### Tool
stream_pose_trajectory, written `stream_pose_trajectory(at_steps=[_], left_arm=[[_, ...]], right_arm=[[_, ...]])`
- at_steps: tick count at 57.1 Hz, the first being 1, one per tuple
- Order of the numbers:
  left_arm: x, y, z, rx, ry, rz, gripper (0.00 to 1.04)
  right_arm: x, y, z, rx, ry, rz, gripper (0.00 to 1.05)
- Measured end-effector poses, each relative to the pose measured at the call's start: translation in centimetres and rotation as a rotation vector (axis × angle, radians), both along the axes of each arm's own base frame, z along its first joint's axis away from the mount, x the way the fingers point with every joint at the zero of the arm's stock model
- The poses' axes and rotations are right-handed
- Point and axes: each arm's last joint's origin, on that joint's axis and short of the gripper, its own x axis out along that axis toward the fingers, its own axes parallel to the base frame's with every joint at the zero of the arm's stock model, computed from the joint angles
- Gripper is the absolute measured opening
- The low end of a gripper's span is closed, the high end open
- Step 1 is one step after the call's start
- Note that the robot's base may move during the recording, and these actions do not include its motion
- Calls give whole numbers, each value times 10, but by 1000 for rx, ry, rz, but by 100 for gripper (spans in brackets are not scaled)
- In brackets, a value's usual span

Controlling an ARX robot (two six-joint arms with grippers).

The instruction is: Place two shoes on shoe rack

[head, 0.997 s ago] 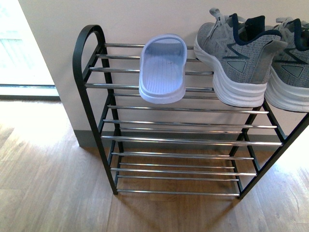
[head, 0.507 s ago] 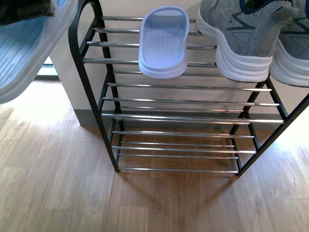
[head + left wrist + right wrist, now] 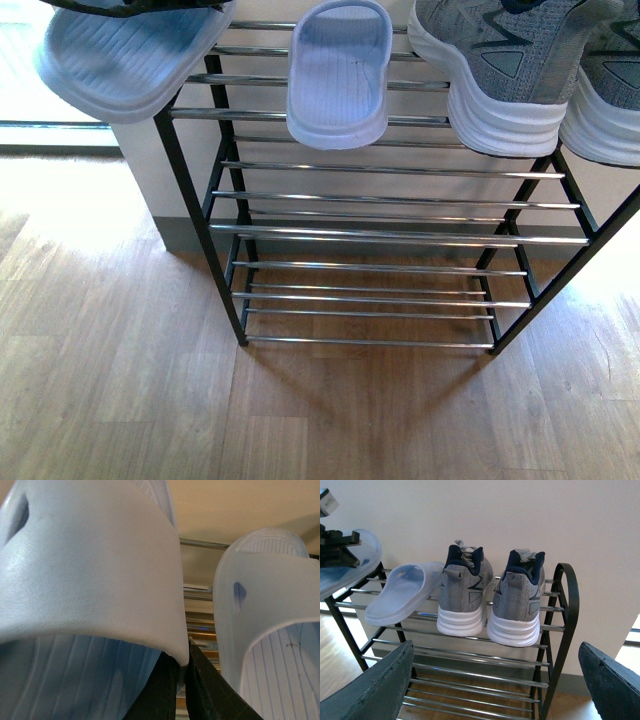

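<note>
My left gripper [image 3: 182,667] is shut on the edge of a pale blue slide sandal [image 3: 130,60], holding it in the air over the left end of the shoe rack [image 3: 380,200]. The sandal's strap [image 3: 85,580] fills much of the left half of the left wrist view. Its twin, a second slide sandal [image 3: 338,75], lies on the top shelf, heel hanging over the front bar. To its right on the same shelf stand two grey sneakers [image 3: 465,595] [image 3: 517,605], heels outward. My right gripper [image 3: 495,680] is open and holds nothing, facing the rack from a distance.
The rack stands against a pale wall on a wood floor [image 3: 110,380]. Its lower chrome shelves [image 3: 370,295] hold nothing. Black side frames [image 3: 567,615] close each end. A bright doorway strip [image 3: 40,120] lies to the left.
The held sandal came into view from the left and moved right, up to the rack's left end. The rack and shoes sit higher in the front view.
</note>
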Motion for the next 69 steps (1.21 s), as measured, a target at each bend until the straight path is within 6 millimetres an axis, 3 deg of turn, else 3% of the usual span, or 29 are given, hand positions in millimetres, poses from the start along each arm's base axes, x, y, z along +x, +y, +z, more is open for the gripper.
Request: stream_pose_trajectory(at_steps=[19,41,69], left_arm=[[23,-31,-12,-11,36,-39,2],[25,-60,-22,-173,72,-38,2],[29,-61,-28,-317,77,27,2]], right_arm=[[0,0,0,0,0,0,96],[0,0,0,0,0,0,96],[0,0,0,0,0,0,96]])
